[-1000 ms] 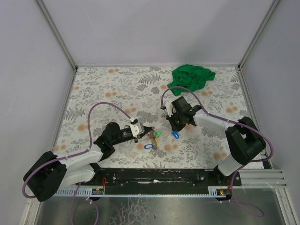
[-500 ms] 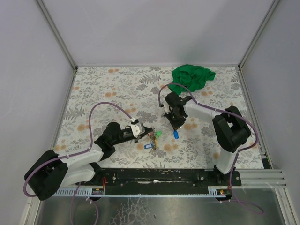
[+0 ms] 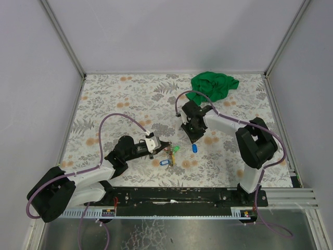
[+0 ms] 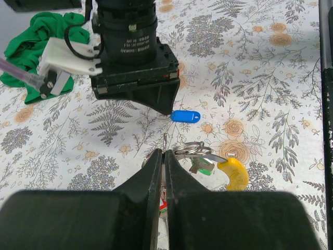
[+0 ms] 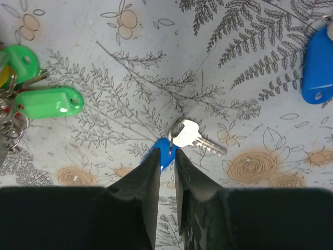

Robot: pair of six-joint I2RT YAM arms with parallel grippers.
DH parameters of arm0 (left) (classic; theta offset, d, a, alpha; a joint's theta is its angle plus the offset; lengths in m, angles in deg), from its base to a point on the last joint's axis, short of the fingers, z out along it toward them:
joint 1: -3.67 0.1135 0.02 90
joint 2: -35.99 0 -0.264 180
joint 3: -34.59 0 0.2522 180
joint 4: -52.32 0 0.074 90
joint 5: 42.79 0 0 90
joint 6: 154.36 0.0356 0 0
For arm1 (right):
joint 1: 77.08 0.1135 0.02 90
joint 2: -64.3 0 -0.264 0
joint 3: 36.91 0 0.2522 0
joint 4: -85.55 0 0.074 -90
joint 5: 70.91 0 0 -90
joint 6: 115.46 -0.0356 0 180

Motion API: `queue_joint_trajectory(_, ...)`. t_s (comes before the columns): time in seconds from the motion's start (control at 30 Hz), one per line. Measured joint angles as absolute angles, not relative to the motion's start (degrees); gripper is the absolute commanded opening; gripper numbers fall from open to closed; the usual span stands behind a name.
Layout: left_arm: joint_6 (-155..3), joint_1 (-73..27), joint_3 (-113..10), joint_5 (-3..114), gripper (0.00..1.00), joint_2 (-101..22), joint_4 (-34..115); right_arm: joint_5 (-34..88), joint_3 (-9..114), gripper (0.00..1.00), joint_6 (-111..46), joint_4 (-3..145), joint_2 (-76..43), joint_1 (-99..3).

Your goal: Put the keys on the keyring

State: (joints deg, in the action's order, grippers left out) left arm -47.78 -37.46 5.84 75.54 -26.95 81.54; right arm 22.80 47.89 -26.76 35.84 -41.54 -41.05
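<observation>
My left gripper [image 3: 162, 148] [image 4: 165, 152] is shut on the silvery keyring [image 4: 191, 150], which carries a yellow-headed key [image 4: 233, 173] and a green one [image 4: 202, 165]. My right gripper [image 3: 193, 139] [image 5: 167, 150] stands just right of it. Its jaws are nearly closed on the small wire loop of a silver key [image 5: 191, 134] with a blue tag [image 5: 162, 156] [image 3: 194, 148] [image 4: 185, 115]. Green tags [image 5: 49, 102] lie to the left in the right wrist view. Another blue tag [image 5: 318, 65] [image 3: 165, 162] lies on the table.
A green cloth [image 3: 213, 85] [image 4: 31, 47] is bunched at the far right of the flowered table [image 3: 119, 99]. White walls with metal frame posts [image 3: 63, 39] enclose the table on three sides.
My right gripper has barely moved. My left gripper and the keyring have stayed put.
</observation>
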Motion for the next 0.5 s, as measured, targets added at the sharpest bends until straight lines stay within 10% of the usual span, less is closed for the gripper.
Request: queue_joint_trajectory(0.5, -47.8, -37.5, 5.8, 75.5, 0.0, -26.9, 81.6, 22.6, 25.9, 0.25, -28.7, 54.8, -20.9, -41.0)
